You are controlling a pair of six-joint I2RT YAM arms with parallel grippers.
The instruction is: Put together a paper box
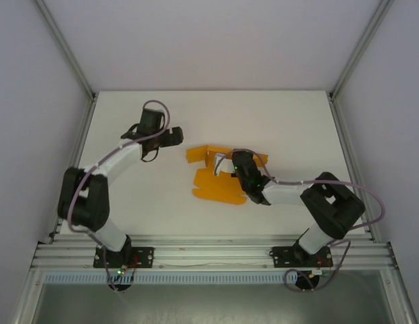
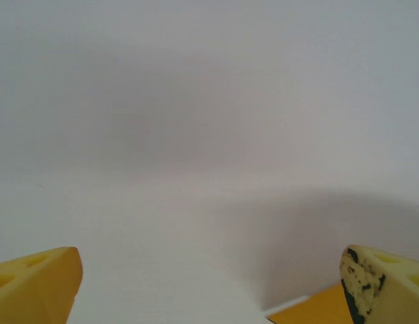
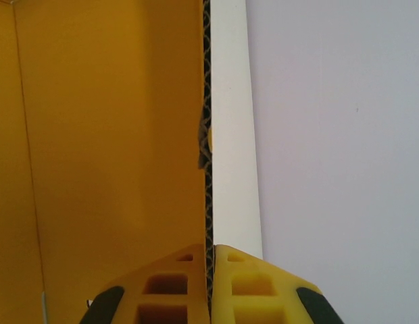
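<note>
The paper box (image 1: 215, 190) is an orange die-cut card lying partly folded at the table's middle. My right gripper (image 1: 225, 165) is shut on one raised flap of it. In the right wrist view the fingertips (image 3: 186, 266) pinch the flap's corrugated edge, with the orange face (image 3: 115, 135) to the left and the white face to the right. My left gripper (image 1: 171, 139) stands open a short way left of the card, touching nothing. In the left wrist view its yellow fingers (image 2: 40, 283) are spread wide, and a corner of the card (image 2: 314, 312) shows beside the right finger.
The white table (image 1: 128, 202) is bounded by grey walls and aluminium frame posts (image 1: 67, 54). A metal rail (image 1: 209, 253) carrying both arm bases runs along the near edge. There is bare surface behind and to the left of the card.
</note>
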